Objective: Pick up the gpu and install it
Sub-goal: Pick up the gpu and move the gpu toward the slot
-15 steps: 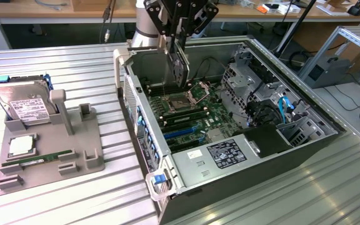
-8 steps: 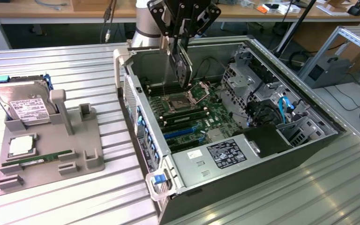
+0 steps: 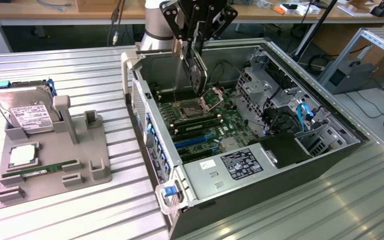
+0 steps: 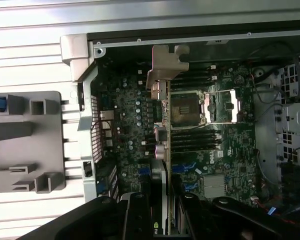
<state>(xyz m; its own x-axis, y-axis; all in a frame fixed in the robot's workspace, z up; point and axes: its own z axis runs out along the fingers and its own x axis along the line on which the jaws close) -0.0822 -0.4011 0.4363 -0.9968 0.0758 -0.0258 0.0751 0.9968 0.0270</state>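
Bench: a ribbed aluminium table [image 3: 58, 65], with desks and cables behind at 12 o'clock.

Exterior view.
- A grey moulded parts fixture [image 3: 52, 150] sits at 9 o'clock. It carries a silver hard drive with a white label [image 3: 28, 112] and a slim green memory stick [image 3: 38, 170].
- A black open tower case [image 3: 325, 150] lies on its side from centre to 4 o'clock, with the green motherboard [image 3: 212, 125] exposed.
- The black two-finger gripper [image 3: 195, 30] hangs at 12 o'clock over the case. It pinches the top of the thin flat dark gpu [image 3: 197, 75].
- The key relation is that the gpu hangs on edge from the gripper with its long axis close to level. Its lower edge is over the square metal processor socket [image 3: 192, 106].
- The blue expansion slots [image 3: 192, 141] lie towards 6 o'clock of the card, apart from it.
- I cannot tell the gap between the card's lower edge and the board.

Wrist view.
- The camera looks down onto the long top edge of the card, so the gpu shows edge-on as a thin line running away from the black fingers [image 4: 135, 215].
- The fingers are pressed on both faces of the card.
- The silvery metal bracket [image 4: 167, 62] is at the far end of the card, the end towards the case's far side wall.
- The card's contact edge is hard to make out.
- The gripper body cuts off part of the slot area.
- The exact finger contact patches are hidden.
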